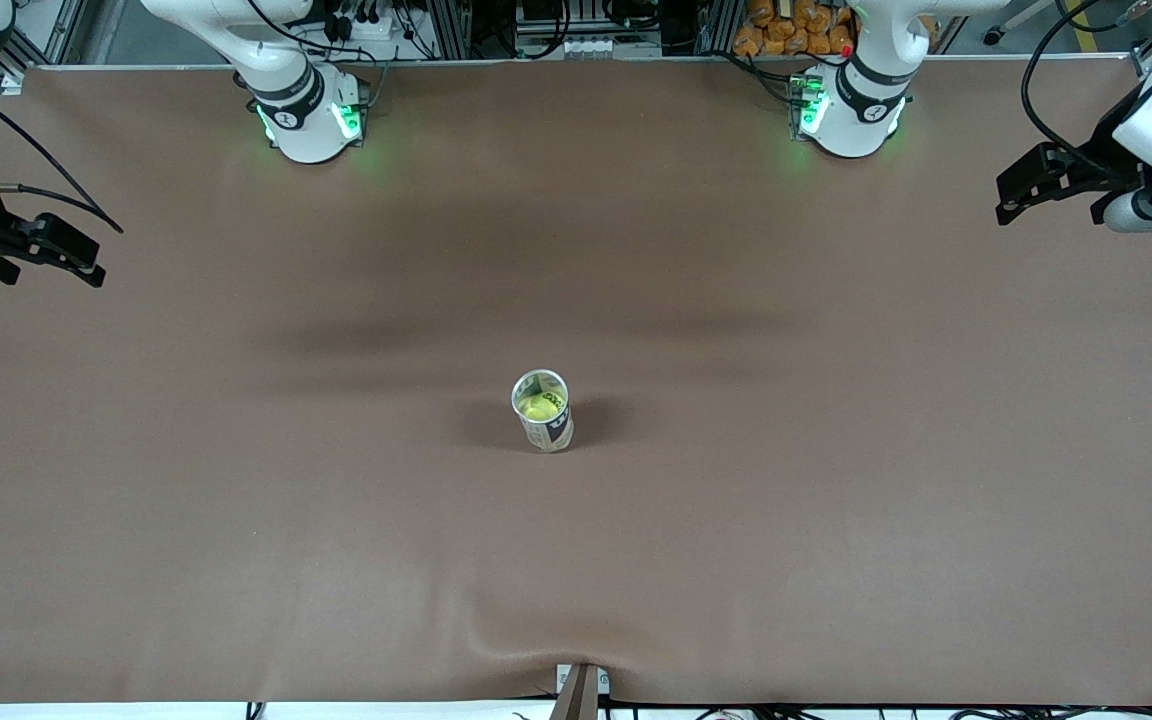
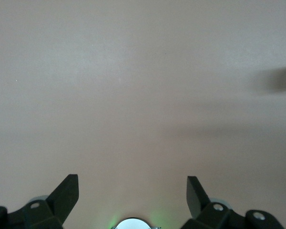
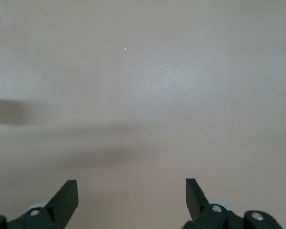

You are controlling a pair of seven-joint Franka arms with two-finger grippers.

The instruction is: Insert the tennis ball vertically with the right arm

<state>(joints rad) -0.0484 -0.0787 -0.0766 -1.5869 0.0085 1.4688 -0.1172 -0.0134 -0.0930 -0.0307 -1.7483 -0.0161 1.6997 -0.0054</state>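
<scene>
Standing upright mid-table, the clear cylindrical can (image 1: 543,411) already holds the yellow-green tennis ball (image 1: 541,405). Your right gripper (image 3: 132,198) hangs wide open and empty, well apart from the can toward the right arm's end; the left gripper (image 2: 132,194) waits likewise toward its own end (also empty). Any careless sweep could topple the can.

Brown table cover (image 1: 836,500), perhaps orange packets (image 1: 796,28) past its edge
</scene>
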